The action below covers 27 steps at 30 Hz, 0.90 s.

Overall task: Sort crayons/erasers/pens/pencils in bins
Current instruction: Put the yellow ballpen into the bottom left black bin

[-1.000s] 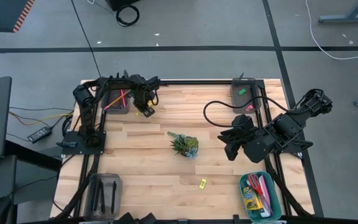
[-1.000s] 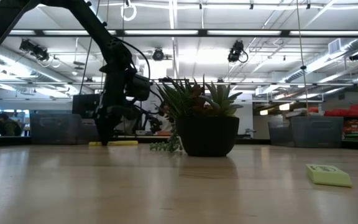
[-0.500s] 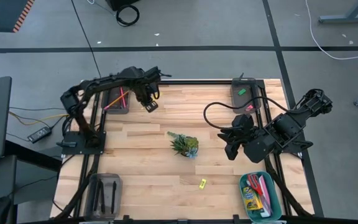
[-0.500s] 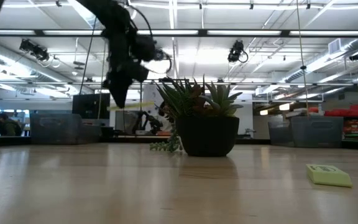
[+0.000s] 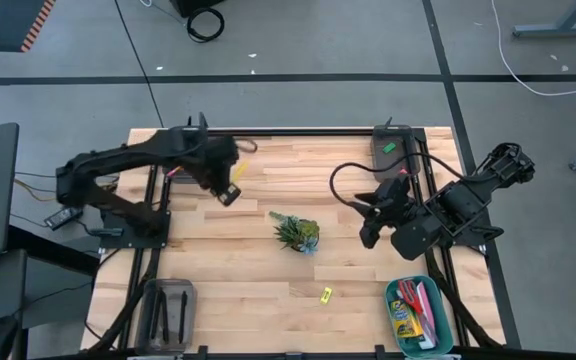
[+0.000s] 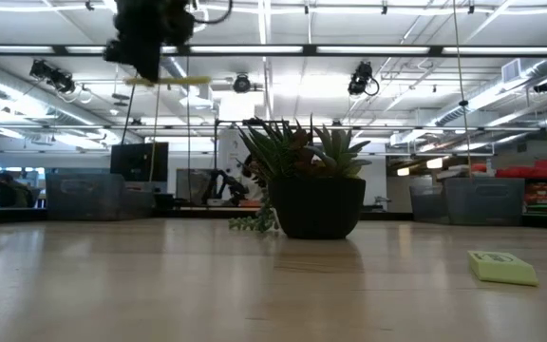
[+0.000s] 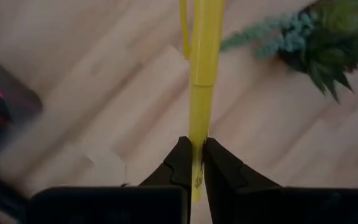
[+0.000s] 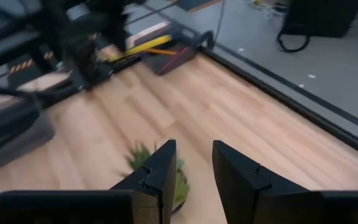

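The left claw (image 5: 226, 190) is clamped on one end of a yellow pen (image 7: 202, 56), lifted well clear of the tabletop (image 5: 258, 290), the stick's long axis running straight out ahead of the fingers. The dark bin (image 5: 183, 172) holding a pink pencil lies just at nine o'clock of it, partly under the arm. The plant (image 5: 296, 233) sits off at four o'clock, leaving open room. The right claw (image 5: 371, 228) waits with its fingers apart and empty at the table's three o'clock side.
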Each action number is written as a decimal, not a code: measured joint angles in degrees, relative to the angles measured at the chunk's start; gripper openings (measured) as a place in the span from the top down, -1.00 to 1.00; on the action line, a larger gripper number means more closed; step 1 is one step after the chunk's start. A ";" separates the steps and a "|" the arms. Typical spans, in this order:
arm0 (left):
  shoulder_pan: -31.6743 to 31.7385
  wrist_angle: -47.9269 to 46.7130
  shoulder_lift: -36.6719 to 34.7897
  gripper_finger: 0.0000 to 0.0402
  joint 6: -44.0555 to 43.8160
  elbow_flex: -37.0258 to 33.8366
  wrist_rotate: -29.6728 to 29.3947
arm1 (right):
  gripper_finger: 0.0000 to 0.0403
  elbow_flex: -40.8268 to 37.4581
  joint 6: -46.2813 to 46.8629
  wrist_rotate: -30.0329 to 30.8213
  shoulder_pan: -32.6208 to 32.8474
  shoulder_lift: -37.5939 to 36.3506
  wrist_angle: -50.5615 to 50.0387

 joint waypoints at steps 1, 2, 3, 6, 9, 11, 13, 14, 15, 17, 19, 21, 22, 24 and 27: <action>-2.27 -0.98 -0.78 0.88 -2.79 0.00 -0.28 | 0.45 0.00 0.49 0.53 -0.33 0.01 0.02; -4.52 -2.17 -1.41 0.88 -5.41 0.00 -0.72 | 0.45 0.00 0.84 0.93 -0.69 0.00 0.03; -6.99 -3.39 -1.85 0.88 -8.32 0.00 -1.07 | 0.45 0.00 1.00 1.09 -1.14 0.00 0.04; -14.78 -7.40 -2.71 0.88 -17.27 0.00 -1.87 | 0.45 0.00 1.06 1.11 -2.55 0.00 0.04; -23.07 -10.29 -2.71 0.88 -28.05 0.00 -1.97 | 0.45 0.00 1.07 1.09 -4.34 0.02 0.38; -28.68 -11.24 -2.71 0.87 -35.41 0.00 -2.13 | 0.45 0.00 1.14 1.12 -5.65 0.00 0.89; -33.73 -11.08 -2.67 0.88 -43.13 0.00 -2.14 | 0.45 0.00 1.19 1.11 -6.93 0.01 1.62; -36.10 -10.85 -2.66 0.88 -46.97 0.00 -2.19 | 0.45 0.00 1.23 1.12 -7.49 0.01 2.16; -38.37 -10.80 -2.66 0.88 -50.92 0.00 -2.47 | 0.45 0.00 1.23 1.11 -8.04 0.02 2.78; -42.62 -10.88 -2.66 0.88 -58.85 0.00 -3.09 | 0.45 0.00 1.24 1.10 -8.81 0.00 3.99; -46.98 -10.84 -2.66 0.88 -66.41 0.00 -3.91 | 0.45 0.00 1.24 1.07 -9.21 0.00 4.79; -51.30 -10.82 -2.60 0.87 -73.51 0.00 -4.82 | 0.45 0.00 1.24 1.03 -9.19 0.02 5.07; -53.27 -10.85 -2.33 0.87 -76.78 0.00 -5.38 | 0.45 0.00 1.24 0.92 -9.17 0.02 5.04; -57.08 -10.89 -1.57 0.87 -82.23 0.00 -5.96 | 0.45 0.00 1.22 0.47 -9.17 0.00 5.05; -62.47 -11.01 -0.16 0.88 -89.00 0.00 -6.15 | 0.45 0.00 1.16 -0.71 -9.17 0.02 5.04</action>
